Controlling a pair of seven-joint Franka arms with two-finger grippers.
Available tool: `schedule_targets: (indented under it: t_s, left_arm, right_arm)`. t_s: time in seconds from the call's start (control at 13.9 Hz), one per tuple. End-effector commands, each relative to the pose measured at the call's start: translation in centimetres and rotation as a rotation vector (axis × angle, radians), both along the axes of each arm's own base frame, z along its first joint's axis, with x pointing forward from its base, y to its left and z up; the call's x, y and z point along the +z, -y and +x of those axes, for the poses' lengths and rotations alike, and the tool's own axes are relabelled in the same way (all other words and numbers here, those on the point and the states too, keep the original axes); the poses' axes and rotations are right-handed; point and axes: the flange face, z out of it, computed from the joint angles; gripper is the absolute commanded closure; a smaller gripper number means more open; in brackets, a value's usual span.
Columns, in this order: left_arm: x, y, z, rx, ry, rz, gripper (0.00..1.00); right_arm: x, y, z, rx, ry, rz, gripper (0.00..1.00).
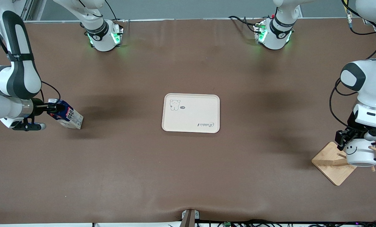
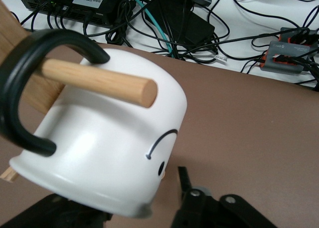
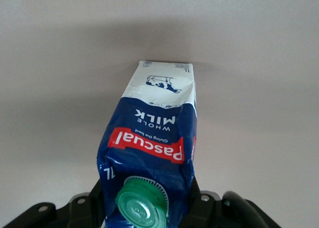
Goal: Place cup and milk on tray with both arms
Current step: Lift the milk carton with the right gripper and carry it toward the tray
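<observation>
Right gripper (image 1: 51, 108): you have it at the right arm's end of the table, fingers closed on the upper part of the milk; in the right wrist view the black fingers (image 3: 195, 204) press both sides of the carton just by the cap.
Milk (image 1: 67, 115): you see it tilted, its top in the gripper; the front view does not settle whether its white bottom touches the table (image 1: 188, 176); green cap (image 3: 142, 204) points toward the wrist camera.
Tray (image 1: 191, 112): it lies flat at mid-table, nothing on it; well apart from both milk and cup.
Rack (image 1: 333, 164): wooden base at the left arm's end, nearer to the front camera than the tray; its pegs stick out around the cup.
Left gripper (image 1: 353, 136): you have it over the rack, fingers closing on the cup's wall at the rim.
Cup (image 1: 361, 153): tipped, base facing the front camera; a peg (image 2: 99, 81) passes through its black handle (image 2: 30, 83).
</observation>
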Motion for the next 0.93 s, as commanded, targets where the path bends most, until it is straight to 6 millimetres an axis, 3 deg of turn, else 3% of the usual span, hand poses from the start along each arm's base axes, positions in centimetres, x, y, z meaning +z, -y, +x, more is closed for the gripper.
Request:
schedule_targets:
  t_s: [0.0,0.22,0.43,0.65,0.86]
  left_arm:
    - [0.3,-0.1,-0.1,-0.012,0.009,0.013,0.59]
    - [0.4,0.2,-0.1,-0.015,0.011,0.012,0.65]
    - [0.4,0.4,-0.1,-0.017,0.01,0.011,0.73]
    - [0.4,0.7,-0.1,-0.02,0.01,0.01,0.79]
    - [0.4,1.0,-0.1,-0.025,0.008,0.01,0.89]
  right_arm:
    - [3.5,-0.6,0.6,0.004,-0.011,0.011,1.0]
    - [7.3,-4.3,2.0,0.004,-0.033,-0.006,1.0]
    - [10.8,-12.3,2.6,-0.012,-0.055,-0.047,1.0]
    - [11.8,-19.6,2.3,-0.068,-0.061,0.055,1.0]
    - [12.6,-28.0,2.1,-0.082,-0.055,0.05,1.0]
